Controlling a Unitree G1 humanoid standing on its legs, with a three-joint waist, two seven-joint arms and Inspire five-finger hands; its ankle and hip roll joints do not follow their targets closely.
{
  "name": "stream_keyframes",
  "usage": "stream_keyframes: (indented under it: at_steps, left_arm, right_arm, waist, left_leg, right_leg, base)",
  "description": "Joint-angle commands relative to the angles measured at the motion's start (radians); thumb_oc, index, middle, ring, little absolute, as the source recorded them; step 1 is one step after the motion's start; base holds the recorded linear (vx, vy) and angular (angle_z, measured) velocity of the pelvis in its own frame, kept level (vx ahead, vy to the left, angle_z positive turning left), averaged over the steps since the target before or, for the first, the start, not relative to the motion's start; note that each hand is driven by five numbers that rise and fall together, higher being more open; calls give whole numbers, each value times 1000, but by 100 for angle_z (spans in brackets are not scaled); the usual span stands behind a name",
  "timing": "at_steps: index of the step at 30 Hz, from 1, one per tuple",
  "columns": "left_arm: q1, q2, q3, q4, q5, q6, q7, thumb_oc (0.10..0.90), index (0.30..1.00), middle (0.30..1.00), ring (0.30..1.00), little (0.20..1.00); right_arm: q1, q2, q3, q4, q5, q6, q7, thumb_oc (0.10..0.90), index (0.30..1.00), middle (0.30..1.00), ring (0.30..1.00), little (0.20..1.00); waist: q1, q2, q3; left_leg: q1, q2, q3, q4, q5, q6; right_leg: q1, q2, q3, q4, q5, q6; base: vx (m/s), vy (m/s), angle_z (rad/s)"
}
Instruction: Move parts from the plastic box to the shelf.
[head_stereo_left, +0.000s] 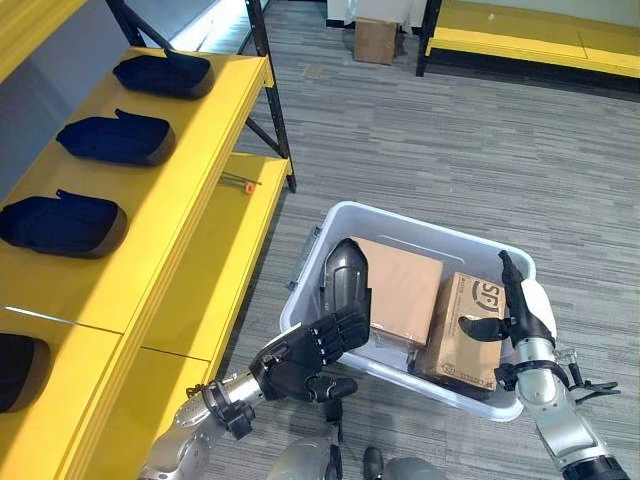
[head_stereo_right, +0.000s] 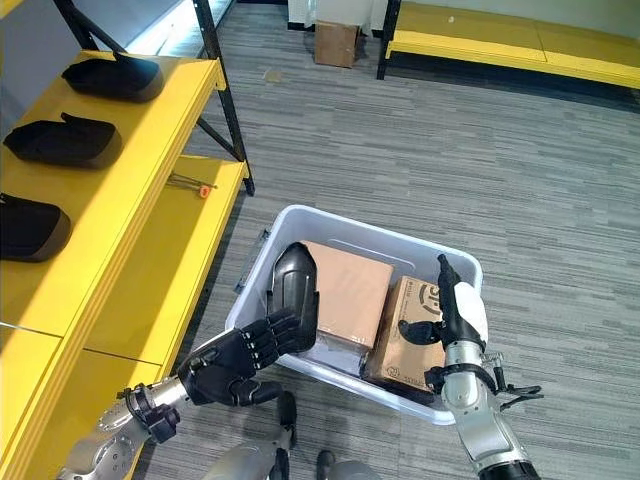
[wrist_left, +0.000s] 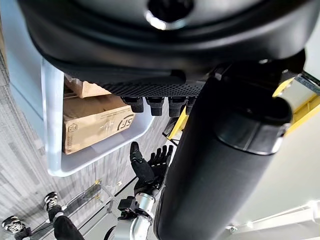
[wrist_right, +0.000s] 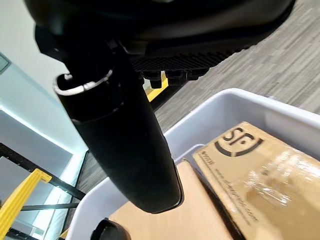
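Note:
A white plastic box (head_stereo_left: 421, 222) stands on the floor beside the yellow shelf (head_stereo_left: 205, 130). A black curved part (head_stereo_left: 346, 282) leans upright against the box's left wall. My left hand (head_stereo_left: 300, 358) is at the box's near left rim, its fingers (head_stereo_left: 335, 332) hovering above the part's lower end and its thumb (head_stereo_left: 334, 385) sticking out below the rim, not closed round it. My right hand (head_stereo_left: 518, 305) is held upright and open over the box's right end, beside a printed carton (head_stereo_left: 462, 335). That hand (wrist_left: 149, 169) also appears with straight fingers in the left wrist view.
A plain carton (head_stereo_left: 402, 288) lies in the box's middle. Several black parts (head_stereo_left: 116, 139) sit in a row on the shelf's upper tier. A small orange-tipped item (head_stereo_left: 241, 184) lies on the lower tier. Farther off are a cardboard box (head_stereo_left: 375, 40) and a second yellow rack (head_stereo_left: 530, 42).

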Motion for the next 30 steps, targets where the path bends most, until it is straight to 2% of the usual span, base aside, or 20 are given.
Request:
stream_keyframes:
  at_steps: [1, 7, 9, 11, 12, 15, 17, 18, 19, 20, 21, 22, 23, 24, 25, 27, 30]
  left_arm:
    - [-15, 14, 7, -110, -57, -50, -29, 900, 1000, 1000, 1000, 1000]
    - [-2, 11, 11, -114, -54, -52, -21, 900, 1000, 1000, 1000, 1000]
    - [13, 17, 21, -120, -55, -46, -26, 900, 1000, 1000, 1000, 1000]
    - [16, 21, 28, -119, -50, -41, -36, 900, 1000, 1000, 1000, 1000]
    - [18, 23, 30, -116, -50, -40, -40, 900, 1000, 1000, 1000, 1000]
    - [23, 24, 41, -104, -44, -36, -51, 900, 1000, 1000, 1000, 1000]
    - [33, 14, 35, -106, -39, -42, -24, 900, 1000, 1000, 1000, 1000]
    - [23, 34, 35, -115, -67, -39, -11, 900, 1000, 1000, 1000, 1000]
    - [20, 37, 35, -115, -69, -38, -11, 900, 1000, 1000, 1000, 1000]
    - [-5, 61, 39, -116, -86, -30, -16, 900, 1000, 1000, 1000, 1000]
    - [-22, 76, 38, -115, -93, -24, -22, 900, 1000, 1000, 1000, 1000]
    - [-26, 81, 36, -115, -94, -21, -24, 900, 1000, 1000, 1000, 1000]
    - [-16, 82, 31, -118, -97, -20, -26, 900, 1000, 1000, 1000, 1000]
    - [0, 81, 23, -121, -98, -26, -20, 900, 1000, 1000, 1000, 1000]
    - [14, 82, 17, -124, -87, -39, -11, 900, 1000, 1000, 1000, 1000]
    - [32, 77, 20, -154, -94, -24, 2, 900, 1000, 1000, 1000, 1000]
    - [57, 63, 32, -170, -86, -17, 10, 900, 1000, 1000, 1000, 1000]
  right_arm:
    - [-103, -59, -33, -95, -5, -77, -25, 900, 1000, 1000, 1000, 1000]
    - [-107, -68, -35, -93, -12, -88, -4, 900, 1000, 1000, 1000, 1000]
    - [-118, -72, -35, -89, -42, -98, -3, 900, 1000, 1000, 1000, 1000]
    - [-124, -76, -38, -90, -55, -97, -2, 900, 1000, 1000, 1000, 1000]
    - [-128, -79, -38, -91, -58, -95, -2, 900, 1000, 1000, 1000, 1000]
    - [-139, -67, -25, -93, -69, -97, 9, 900, 1000, 1000, 1000, 1000]
    - [-132, -50, -20, -94, -73, -101, 19, 900, 1000, 1000, 1000, 1000]
    - [-123, -49, -28, -93, -72, -122, 18, 900, 1000, 1000, 1000, 1000]
    - [-123, -50, -29, -92, -71, -124, 17, 900, 1000, 1000, 1000, 1000]
    - [-127, -59, -36, -91, -53, -129, 10, 900, 1000, 1000, 1000, 1000]
    - [-128, -64, -37, -91, -42, -129, 1, 900, 1000, 1000, 1000, 1000]
    - [-129, -61, -35, -87, -37, -126, -4, 900, 1000, 1000, 1000, 1000]
    - [-129, -50, -30, -81, -34, -123, -4, 900, 1000, 1000, 1000, 1000]
    - [-121, -43, -23, -86, -36, -118, 1, 900, 1000, 1000, 1000, 1000]
    - [-115, -36, -17, -93, -39, -111, 20, 900, 1000, 1000, 1000, 1000]
    - [-118, -40, -3, -102, -45, -102, 45, 900, 1000, 1000, 1000, 1000]
    - [-106, -70, 3, -116, -36, -114, 85, 900, 1000, 1000, 1000, 1000]
  waist:
    - [12, -21, -47]
    - [18, -24, -44]
    - [29, -31, -44]
    - [32, -37, -41]
    - [32, -40, -37]
    - [39, -38, -14]
    - [33, -37, -1]
    - [23, -44, 9]
    - [23, -42, 9]
    - [19, -44, 16]
    - [15, -47, 19]
    - [13, -48, 24]
    - [14, -48, 26]
    - [17, -50, 22]
    - [24, -50, 14]
    - [43, -53, -3]
    - [49, -54, -29]
  left_leg:
    - [39, 73, 64, 13, -147, -136]
    - [50, 73, 63, 27, -158, -132]
    - [46, 75, 89, 49, -171, -121]
    - [40, 72, 104, 65, -179, -111]
    - [39, 71, 107, 69, -183, -103]
    - [52, 74, 111, 79, -210, -68]
    - [77, 80, 100, 83, -223, -63]
    - [86, 75, 86, 87, -239, -68]
    - [84, 79, 85, 87, -238, -70]
    - [79, 85, 71, 89, -244, -77]
    - [75, 91, 54, 95, -255, -83]
    - [81, 101, 45, 100, -265, -88]
    - [94, 122, 42, 98, -269, -99]
    - [103, 138, 42, 94, -263, -111]
    - [108, 152, 51, 87, -253, -125]
    - [122, 175, 79, 65, -231, -150]
    - [144, 200, 108, 28, -198, -179]
  right_leg:
    - [-46, -55, -1, -153, 186, 32]
    - [-42, -58, -14, -136, 178, 29]
    - [-42, -49, -39, -82, 145, 25]
    - [-57, -43, -47, -20, 142, 30]
    - [-71, -40, -49, 21, 155, 37]
    - [-195, -29, -77, 366, 228, 95]
    - [-277, -44, -72, 467, 252, 114]
    - [-277, -113, -48, 301, 269, 113]
    - [-274, -115, -49, 276, 276, 110]
    - [-264, -167, -24, 117, 292, 107]
    - [-260, -213, 5, 3, 348, 120]
    - [-256, -241, 24, -46, 405, 134]
    - [-235, -256, 42, -87, 415, 146]
    - [-201, -258, 35, -117, 395, 155]
    - [-169, -266, 12, -150, 385, 156]
    - [-129, -273, -55, -182, 368, 163]
    - [-88, -261, -106, -220, 343, 170]
  base:
    - [56, 33, 2]
    - [105, 53, 0]
    - [209, 177, -13]
    - [80, 110, -7]
    - [19, 96, -2]
    - [50, 113, -18]
    - [89, -58, -37]
    - [50, -159, -9]
    - [-28, -322, 11]
    - [-53, -351, 20]
    - [-27, -466, 26]
    - [66, -440, 42]
    - [110, -393, 57]
    - [104, -400, 67]
    - [64, -303, 53]
    - [29, -231, 30]
    - [35, -125, -13]
